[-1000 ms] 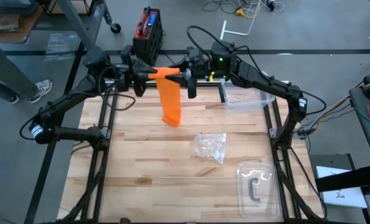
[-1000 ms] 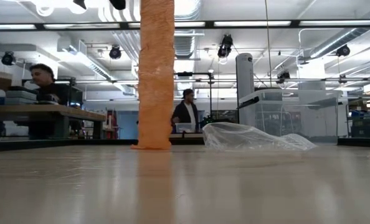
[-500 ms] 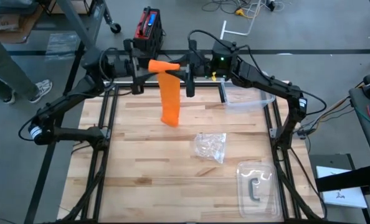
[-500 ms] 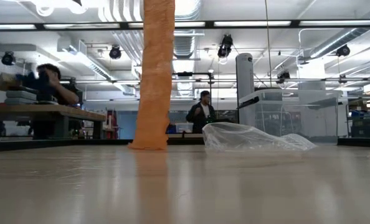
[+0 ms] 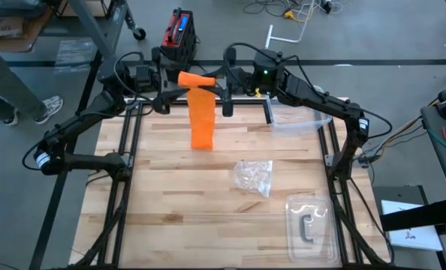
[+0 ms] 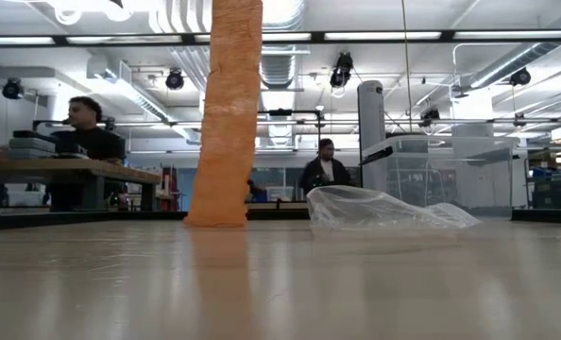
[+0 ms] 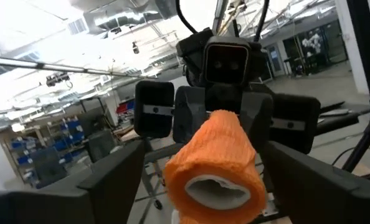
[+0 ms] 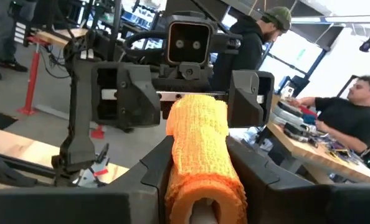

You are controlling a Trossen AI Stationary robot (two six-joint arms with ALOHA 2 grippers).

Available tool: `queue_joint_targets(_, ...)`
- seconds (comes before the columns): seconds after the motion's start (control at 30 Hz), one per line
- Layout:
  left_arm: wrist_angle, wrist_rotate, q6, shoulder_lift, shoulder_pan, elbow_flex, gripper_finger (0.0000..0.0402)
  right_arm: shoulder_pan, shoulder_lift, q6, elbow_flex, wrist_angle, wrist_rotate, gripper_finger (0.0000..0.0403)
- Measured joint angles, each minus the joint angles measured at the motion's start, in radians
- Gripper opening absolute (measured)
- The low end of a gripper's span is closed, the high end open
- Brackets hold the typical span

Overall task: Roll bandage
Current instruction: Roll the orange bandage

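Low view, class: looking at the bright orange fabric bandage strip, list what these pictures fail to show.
1. Low view: the orange bandage strip runs off the top edge, so both grippers are out of sight there.
2. High view: the dark item inside the clear plastic tray is too small to identify.
3. Right wrist view: the roll hides where the right gripper touches it.

Bright overhead ceiling lights (image 6: 384, 36), glare on the table (image 6: 280, 283), blurred close foreground.
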Motion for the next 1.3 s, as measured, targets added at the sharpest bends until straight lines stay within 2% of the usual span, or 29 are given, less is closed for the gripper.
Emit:
queue_joint_targets(0.4, -0.047, 0.003, -0.116, 0.001, 0.0, 0.0, 0.0256, 0.008, 0.0, -0.145, -0.001, 0.006, 0.001, 0.0109)
queue_joint_targets(0.73, -0.05, 0.005, -0.161, 0.001, 0.0, 0.0, 0.0216, 0.008, 0.0, -0.16, -0.001, -0.007, 0.004, 0.0103)
queue_joint_targets(0.9, -0.049, 0.05, -0.201, 0.002, 0.0, 0.0, 0.0172, 0.008, 0.0, -0.16, -0.002, -0.011, 0.0, 0.0117)
queue_joint_targets(1.1, -0.034, 0.052, -0.207, 0.002, 0.0, 0.0, 0.0104, 0.008, 0.0, -0.161, -0.003, -0.01, 0.0, 0.013)
queue_joint_targets(1.2, -0.031, 0.052, -0.158, 0.002, 0.0, 0.0, 0.0081, 0.008, 0.0, -0.143, -0.003, -0.009, 0.0, 0.0135)
queue_joint_targets(1.3, -0.025, 0.051, -0.105, 0.002, 0.0, 0.0, 0.0071, 0.008, 0.0, -0.059, -0.003, -0.002, 0.0, 0.0144)
